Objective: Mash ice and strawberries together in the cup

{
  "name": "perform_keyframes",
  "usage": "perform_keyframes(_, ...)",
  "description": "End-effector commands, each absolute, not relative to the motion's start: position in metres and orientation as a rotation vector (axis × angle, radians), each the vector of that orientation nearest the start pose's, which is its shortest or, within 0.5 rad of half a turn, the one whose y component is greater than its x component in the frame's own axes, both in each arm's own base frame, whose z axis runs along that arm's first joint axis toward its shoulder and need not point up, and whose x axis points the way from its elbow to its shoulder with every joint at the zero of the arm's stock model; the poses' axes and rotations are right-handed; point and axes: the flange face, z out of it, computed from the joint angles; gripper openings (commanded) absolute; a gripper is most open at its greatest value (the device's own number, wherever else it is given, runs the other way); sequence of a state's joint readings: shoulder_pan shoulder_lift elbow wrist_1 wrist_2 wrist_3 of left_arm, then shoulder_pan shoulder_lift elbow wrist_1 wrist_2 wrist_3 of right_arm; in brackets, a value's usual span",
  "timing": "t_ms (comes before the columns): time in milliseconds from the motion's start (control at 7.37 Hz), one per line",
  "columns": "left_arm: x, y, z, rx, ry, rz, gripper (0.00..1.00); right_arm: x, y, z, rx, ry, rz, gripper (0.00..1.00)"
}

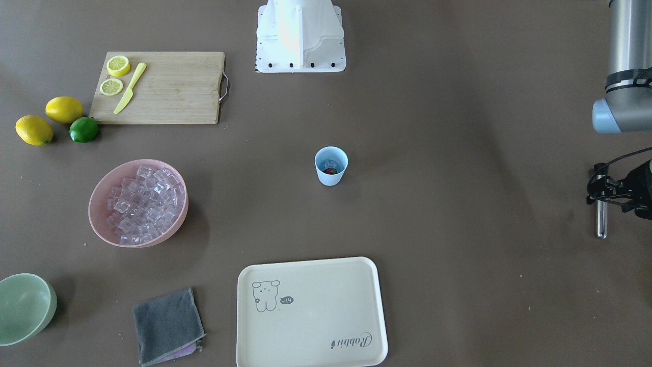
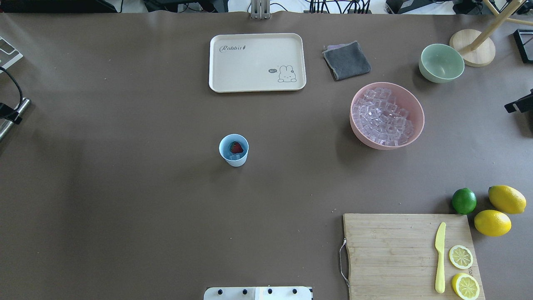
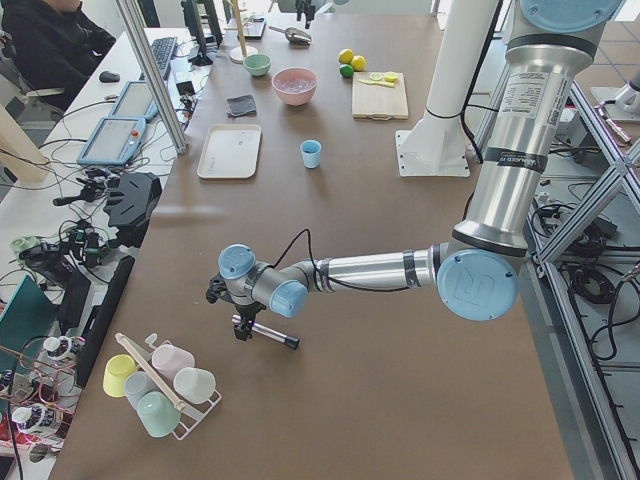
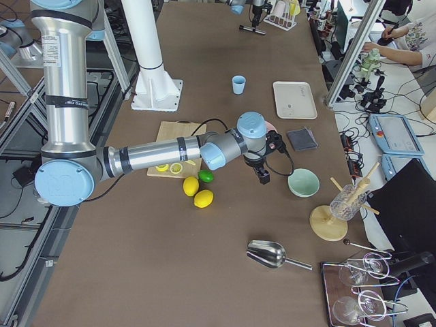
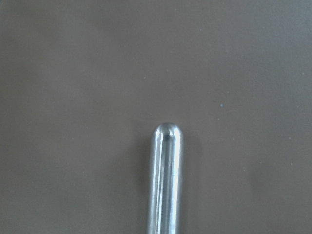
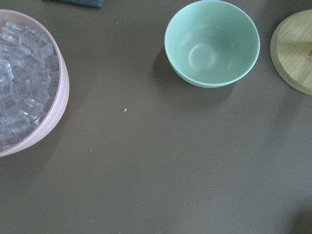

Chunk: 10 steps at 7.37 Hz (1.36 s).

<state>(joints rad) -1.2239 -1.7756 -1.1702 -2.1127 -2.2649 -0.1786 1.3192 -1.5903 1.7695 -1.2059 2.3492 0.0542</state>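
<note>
Cup, light blue, stands upright near the middle of the brown table, well apart from everything else. Inside it lies the red strawberry, with what looks like a clear cube beside it.

The left arm reaches low over the table end on the robot's left. Its left gripper is wide open at a metal rod, whose rounded tip points out over bare table, far from the cup. The right arm stretches over the robot's right side. The right gripper hangs between the pink bowl and the green bowl; I cannot tell whether its fingers are apart or together.

The wooden cutting board lies at the near right corner, seen from overhead. It carries a yellow knife and two lemon halves. The cream tray sits on the far side, across from the cup. The pink bowl holds the pile of ice. The green bowl is just beyond it, next to a round wooden stand. A folded grey cloth lies between tray and green bowl. Two whole lemons and a lime rest close together beside the board's far corner.
</note>
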Motion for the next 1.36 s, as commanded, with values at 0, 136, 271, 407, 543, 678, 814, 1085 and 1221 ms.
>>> perform_keyframes(0,0.136,-0.578,0.699,0.134,0.749,0.279,0.81,-0.061,-0.488,0.526,0.427,-0.85,-0.398,0.99)
perform_keyframes(136,0.135,-0.576,0.706,0.149,0.753,0.286,0.81,-0.06,-0.487,0.529,0.422,-0.847,-0.395,0.99)
perform_keyframes(271,0.136,-0.575,0.711,0.161,0.758,0.288,0.81,-0.06,-0.485,0.534,0.413,-0.844,-0.392,0.99)
perform_keyframes(407,0.136,-0.571,0.712,0.163,0.759,0.29,0.81,-0.059,-0.481,0.537,0.408,-0.845,-0.39,0.99)
perform_keyframes(543,0.144,-0.568,0.712,0.165,0.76,0.306,0.75,-0.058,-0.477,0.539,0.406,-0.845,-0.39,0.99)
perform_keyframes(678,0.144,-0.568,0.711,0.166,0.761,0.307,0.57,-0.057,-0.475,0.541,0.405,-0.843,-0.389,0.99)
perform_keyframes(814,0.145,-0.568,0.711,0.176,0.752,0.314,0.38,-0.057,-0.475,0.544,0.401,-0.837,-0.386,0.99)
perform_keyframes(1085,0.145,-0.569,0.7,0.188,0.763,0.31,0.0,-0.056,-0.473,0.544,0.4,-0.841,-0.387,0.99)
perform_keyframes(1221,0.14,-0.569,0.695,0.204,0.766,0.314,0.0,-0.056,-0.472,0.545,0.398,-0.841,-0.386,0.99)
